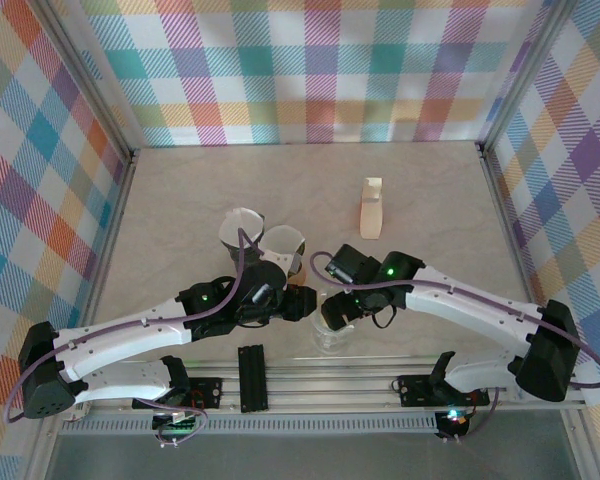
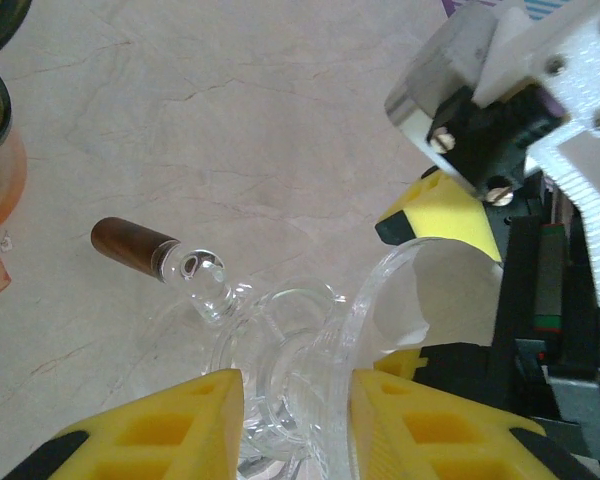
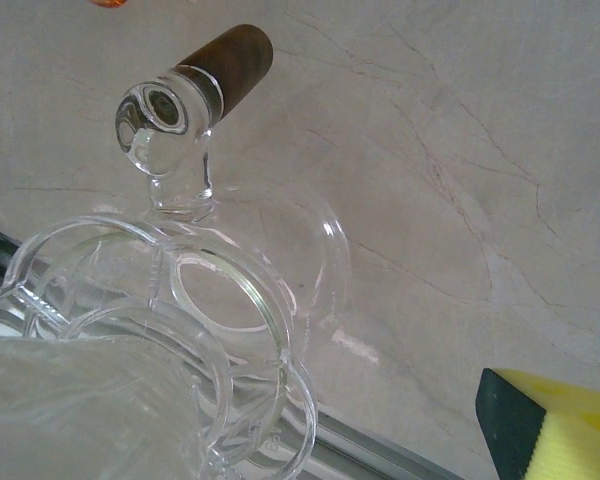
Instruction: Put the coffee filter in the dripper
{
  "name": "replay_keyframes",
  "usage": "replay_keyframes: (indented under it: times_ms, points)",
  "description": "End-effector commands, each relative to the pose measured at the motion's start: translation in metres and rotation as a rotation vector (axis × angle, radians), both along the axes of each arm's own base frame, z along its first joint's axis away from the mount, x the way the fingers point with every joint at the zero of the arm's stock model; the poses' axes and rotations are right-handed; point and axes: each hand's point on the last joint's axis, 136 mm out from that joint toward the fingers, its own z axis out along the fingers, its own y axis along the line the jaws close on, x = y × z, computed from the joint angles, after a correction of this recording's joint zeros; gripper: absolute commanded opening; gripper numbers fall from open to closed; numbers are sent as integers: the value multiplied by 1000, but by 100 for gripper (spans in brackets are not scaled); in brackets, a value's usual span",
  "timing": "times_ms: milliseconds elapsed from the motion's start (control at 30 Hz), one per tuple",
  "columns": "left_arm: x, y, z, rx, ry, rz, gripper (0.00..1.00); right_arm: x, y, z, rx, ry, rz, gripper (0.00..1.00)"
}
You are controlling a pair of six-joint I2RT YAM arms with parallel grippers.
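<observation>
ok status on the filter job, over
Left gripper shut on dripper. Right gripper open beside it. Dripper has a filter in it. Two cups behind, clear.

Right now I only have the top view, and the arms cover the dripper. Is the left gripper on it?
Observer: Looks like it. In the left wrist view the dripper glass runs between the left gripper fingers, which sit close on both sides.
Operator: Right gripper?
Observer: The right gripper is open. The left wrist view shows one of its yellow fingers hanging just above the dripper's rim.
Operator: Handle clear?
Observer: Yes. In the right wrist view the brown-tipped handle sticks out sideways over bare table, and neither gripper is touching it.
</observation>
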Motion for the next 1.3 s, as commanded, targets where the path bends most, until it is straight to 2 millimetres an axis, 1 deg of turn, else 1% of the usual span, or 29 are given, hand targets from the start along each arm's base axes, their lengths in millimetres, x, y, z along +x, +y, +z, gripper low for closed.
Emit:
replay_keyframes:
  times_ms: [0,67,167,233,333,500,600,667,800,867,1033,1200,1267]
  points:
    - [-5,-3,-1,-8,4,-14,34,3,-4,6,1,-17,-24,92]
    - [-5,-2,-3,-5,5,-13,34,1,-6,-5,-20,-2,-28,91]
    - [-5,-2,-3,-5,8,-13,34,0,-8,-16,-37,11,-36,92]
    - [-5,-2,-3,-5,9,-11,34,0,-8,-19,-39,12,-37,92]
    - [-5,-2,-3,-3,9,-11,34,1,-9,-17,-42,5,-38,91]
    - [-5,-1,-6,0,12,-9,34,3,-6,2,-4,-20,-30,92]
    - [-5,-1,-6,-3,12,-5,34,3,-4,23,48,-48,-30,92]
    - [-5,-1,-6,-2,11,-4,34,4,-3,42,99,-82,-33,92]
    - [-4,-1,-6,-2,9,-4,34,9,-8,70,171,-168,-56,92]
    - [-4,-1,-6,-1,10,-2,34,10,-12,78,189,-200,-72,92]
    - [-2,1,-2,-10,-1,12,36,10,-18,88,216,-231,-84,92]
    - [1,8,5,-17,-20,43,45,11,-19,99,262,-266,-93,92]
    - [3,11,10,-24,-33,62,51,12,-20,107,286,-289,-97,92]
